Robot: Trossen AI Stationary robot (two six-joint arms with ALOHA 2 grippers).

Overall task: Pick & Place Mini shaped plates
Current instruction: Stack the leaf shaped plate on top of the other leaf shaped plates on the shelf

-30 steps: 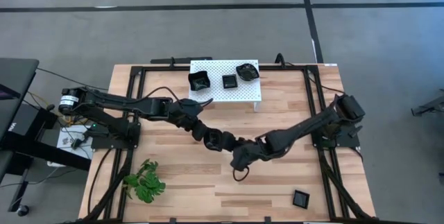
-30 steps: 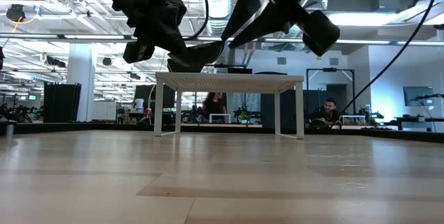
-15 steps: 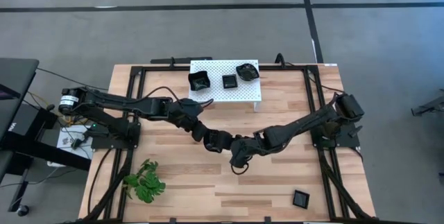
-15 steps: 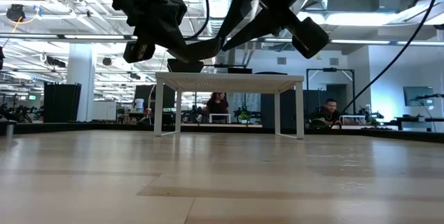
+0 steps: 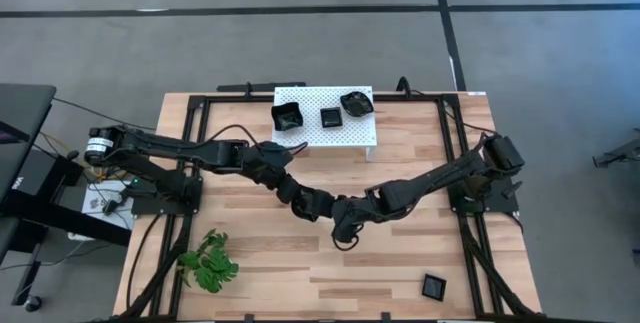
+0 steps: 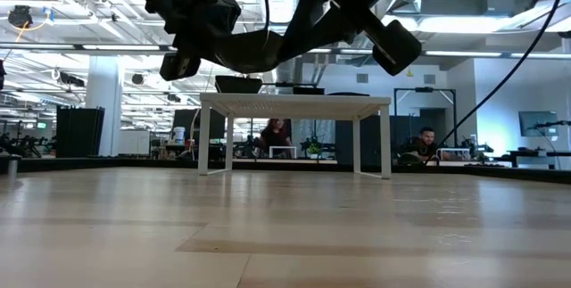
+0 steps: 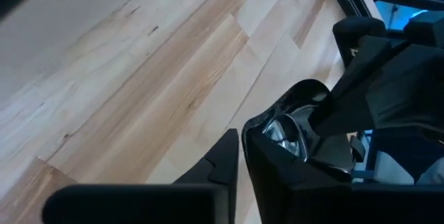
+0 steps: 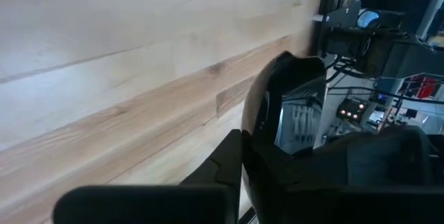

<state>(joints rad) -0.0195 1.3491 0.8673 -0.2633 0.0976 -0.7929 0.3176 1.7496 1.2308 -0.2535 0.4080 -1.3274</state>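
Meeting above the middle of the desk (image 5: 400, 263), the left pincer (image 5: 318, 203) and the right pincer (image 5: 343, 215) come nose to nose, well off the wood in the low view. Between them sits one mini plate (image 7: 288, 130), glossy and black, standing on edge. The left pincer looks narrowed onto its rim. I cannot tell whether the right pincer has closed on it or only flanks it, because the plate and the dark fingers merge in its wrist view. This reads as a hand-over in mid-air.

Three more plates rest on the white perforated platform (image 5: 310, 135) at the far side: a deep dish (image 5: 287, 116), a small square dish (image 5: 330, 116) and a wavy-edged dish (image 5: 356, 103). A lone square plate (image 5: 433, 286) lies near the desk's front right, and a green plant sprig (image 5: 208, 261) lies at the front left.

Judging by the shine, the plate is hard, stiff, light and slick, and probably chips if dropped. The sensible hold is across the rim, one finger inside the bowl and one outside, seated deep enough not to slide. The receiving pincer should take the opposite rim before the giver lets go.
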